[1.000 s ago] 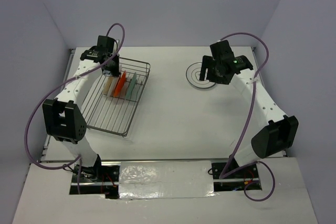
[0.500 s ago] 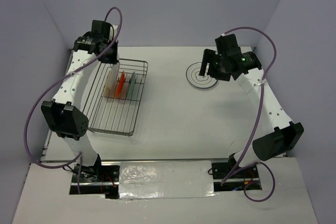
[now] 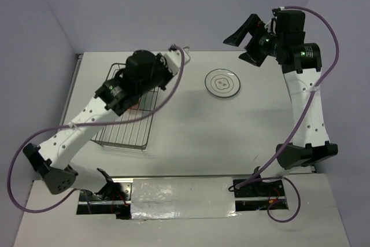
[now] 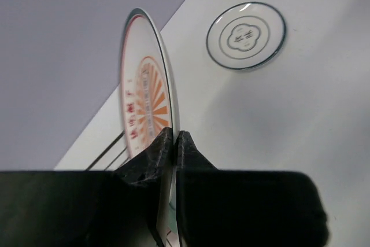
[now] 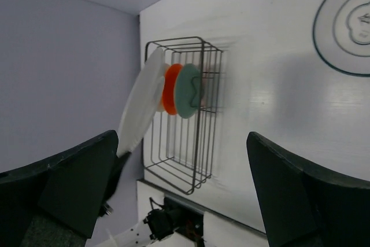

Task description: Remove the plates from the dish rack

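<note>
My left gripper [image 4: 174, 134] is shut on the rim of a white plate with an orange sunburst [image 4: 147, 102], holding it on edge and tilted, up off the dish rack [image 3: 121, 146]. In the right wrist view this plate [image 5: 141, 108] leans out over the rack's [image 5: 191, 191] side. An orange plate [image 5: 170, 88] and a teal plate [image 5: 188, 91] stand upright in the rack. A white plate with grey rings [image 3: 222, 82] lies flat on the table. My right gripper [image 3: 243, 45] hangs open and empty, high above that plate.
The left arm stretches across the rack and hides much of it in the top view. Grey walls close in the table at the back and both sides. Bare white tabletop [image 3: 202, 131] lies between the rack and the ringed plate.
The left gripper closed on the sunburst plate, lifted it from the rack and swung right. The right gripper rose away from the ringed plate and opened wider.
</note>
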`<state>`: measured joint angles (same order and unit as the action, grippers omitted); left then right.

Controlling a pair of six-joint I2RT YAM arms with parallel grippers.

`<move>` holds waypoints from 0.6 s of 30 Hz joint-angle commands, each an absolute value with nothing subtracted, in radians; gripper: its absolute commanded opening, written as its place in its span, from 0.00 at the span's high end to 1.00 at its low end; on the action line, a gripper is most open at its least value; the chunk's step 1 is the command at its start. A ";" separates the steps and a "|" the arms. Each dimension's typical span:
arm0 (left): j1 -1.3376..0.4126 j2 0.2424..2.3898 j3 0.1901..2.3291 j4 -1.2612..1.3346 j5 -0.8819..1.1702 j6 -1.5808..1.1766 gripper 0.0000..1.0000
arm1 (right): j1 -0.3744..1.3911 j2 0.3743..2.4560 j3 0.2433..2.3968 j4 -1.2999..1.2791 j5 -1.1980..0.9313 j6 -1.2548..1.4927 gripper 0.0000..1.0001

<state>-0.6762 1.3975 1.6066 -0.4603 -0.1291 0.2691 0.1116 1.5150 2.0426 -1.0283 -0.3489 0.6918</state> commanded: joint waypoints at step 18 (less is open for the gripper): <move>-1.037 1.290 1.325 -0.026 -0.384 0.836 1.00 | 0.290 1.614 1.846 -0.875 -0.587 0.739 0.56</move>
